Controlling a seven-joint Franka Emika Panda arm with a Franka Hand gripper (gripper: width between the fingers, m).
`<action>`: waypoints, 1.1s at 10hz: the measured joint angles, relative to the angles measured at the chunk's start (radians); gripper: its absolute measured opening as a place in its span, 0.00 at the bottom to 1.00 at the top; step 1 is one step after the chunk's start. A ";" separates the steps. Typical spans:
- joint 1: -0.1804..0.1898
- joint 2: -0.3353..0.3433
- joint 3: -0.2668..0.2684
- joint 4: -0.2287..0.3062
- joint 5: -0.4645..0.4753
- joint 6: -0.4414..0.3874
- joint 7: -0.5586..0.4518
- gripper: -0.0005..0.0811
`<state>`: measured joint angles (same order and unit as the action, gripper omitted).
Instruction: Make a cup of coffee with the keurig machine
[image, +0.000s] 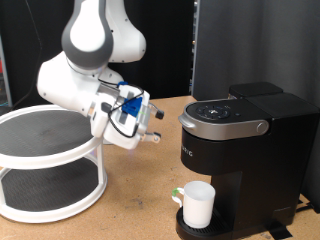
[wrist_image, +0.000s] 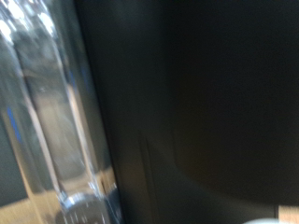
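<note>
keurig machine (image: 245, 150): right side cut off | cup (image: 198, 203): base hidden | wrist view: blurred

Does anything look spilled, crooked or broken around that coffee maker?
Nothing stands out. The cup stands upright on the drip base of the keurig machine, whose lid is shut. No spills show. The gripper hovers beside the machine.

You are looking at a wooden table (image: 140, 200) that carries everything. On it, at the exterior view's left, stands a white two-tier round rack (image: 45, 165) with dark mesh shelves. At the exterior view's right stands the keurig machine (image: 245, 160), with the cup (image: 198, 203) on its drip base.
</note>
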<state>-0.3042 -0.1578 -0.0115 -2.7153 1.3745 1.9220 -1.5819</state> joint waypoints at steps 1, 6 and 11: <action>-0.011 -0.029 -0.017 -0.007 -0.015 -0.041 0.012 0.99; -0.030 -0.196 -0.068 -0.014 -0.019 -0.157 0.135 0.99; -0.049 -0.345 -0.109 0.006 -0.060 -0.238 0.299 0.99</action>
<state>-0.3528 -0.5029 -0.1206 -2.7090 1.3145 1.6837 -1.2825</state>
